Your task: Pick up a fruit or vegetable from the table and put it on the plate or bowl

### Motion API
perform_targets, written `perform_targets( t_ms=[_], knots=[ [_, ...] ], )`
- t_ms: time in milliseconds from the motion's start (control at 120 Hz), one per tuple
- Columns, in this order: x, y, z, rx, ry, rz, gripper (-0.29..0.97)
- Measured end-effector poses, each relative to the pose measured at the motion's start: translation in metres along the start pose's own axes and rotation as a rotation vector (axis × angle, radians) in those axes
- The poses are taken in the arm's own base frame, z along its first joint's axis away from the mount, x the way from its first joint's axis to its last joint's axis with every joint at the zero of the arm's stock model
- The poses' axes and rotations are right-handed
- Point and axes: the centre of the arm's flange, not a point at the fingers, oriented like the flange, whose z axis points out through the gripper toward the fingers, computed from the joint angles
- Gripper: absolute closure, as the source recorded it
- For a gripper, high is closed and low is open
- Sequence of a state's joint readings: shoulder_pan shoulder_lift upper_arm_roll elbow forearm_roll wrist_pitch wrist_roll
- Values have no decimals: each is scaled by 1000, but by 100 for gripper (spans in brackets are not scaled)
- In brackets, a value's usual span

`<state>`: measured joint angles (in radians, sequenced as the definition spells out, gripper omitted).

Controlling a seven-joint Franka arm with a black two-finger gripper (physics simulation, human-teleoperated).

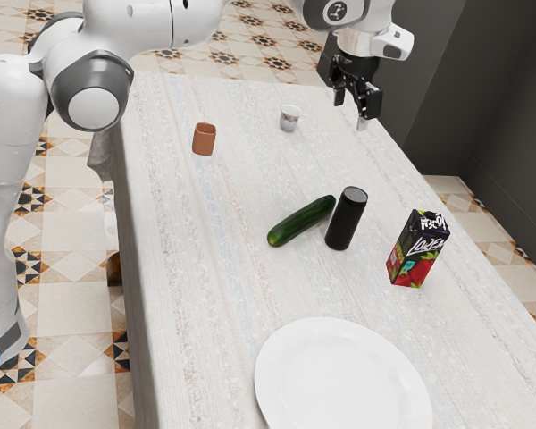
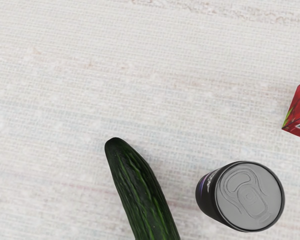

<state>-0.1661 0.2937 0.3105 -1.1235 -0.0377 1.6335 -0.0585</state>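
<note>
Exterior view: the end effector [image 1: 355, 100] hung high over the far end of the desk [image 1: 205, 286], well apart from the cucumber [image 1: 301, 221]. Its two black fingers were spread, with nothing between them. The cucumber, the only vegetable on show, lay flat on the desk, a long dark green cylinder with rounded tips and a faint gloss. Just beside the cucumber stood a matte black can [image 1: 346, 218], upright. Past the can from the cucumber stood a boxy carton [image 1: 418, 248] printed in red, black and green. A smooth, round white plate [image 1: 342, 375] lay bare on the camera's side of the cucumber. Beyond the cucumber were a brown cup [image 1: 204, 138] and a small pale cup [image 1: 290, 117]. The desk top looked pale and woven.

The task seemed to be at its approach step, with nothing grasped. The next move would likely call for coming down over the cucumber's middle, with the fingers across its narrow width and clear of the can.

Wrist view: the cucumber [image 2: 140, 192] showed lighter green streaks along its length and one blunt end. A strip of bare desk [image 2: 140, 75] separated it from the can [image 2: 242, 195], whose grey metal lid had a pull-tab. A red corner of the carton [image 2: 299, 110] sat beyond the can from the cucumber.
</note>
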Motion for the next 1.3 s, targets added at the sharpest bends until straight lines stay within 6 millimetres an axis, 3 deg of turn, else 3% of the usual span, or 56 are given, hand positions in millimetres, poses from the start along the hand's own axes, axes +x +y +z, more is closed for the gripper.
perform_targets(
  t_ms=[400,433,467,533,600,642,708,850,917,1050,1117,1233,1300],
  knots=[
    [0,0,1,0,-1,0,0],
    [-1,2,-5,-3,7,3,0],
    [-4,5,-24,-11,34,10,0],
    [-24,46,-77,-51,75,81,0],
    [-46,111,-88,-75,41,186,0],
    [-52,127,-83,-73,13,210,0],
    [-51,136,-66,-43,-26,216,0],
    [-39,136,-38,7,-54,199,0],
    [-30,148,-15,7,-53,204,0],
    [-23,155,7,-45,-62,193,0],
    [-19,140,28,-93,-105,159,0],
    [-15,100,39,-118,-165,104,0],
    [-23,84,59,-110,-237,84,0]
  ],
)
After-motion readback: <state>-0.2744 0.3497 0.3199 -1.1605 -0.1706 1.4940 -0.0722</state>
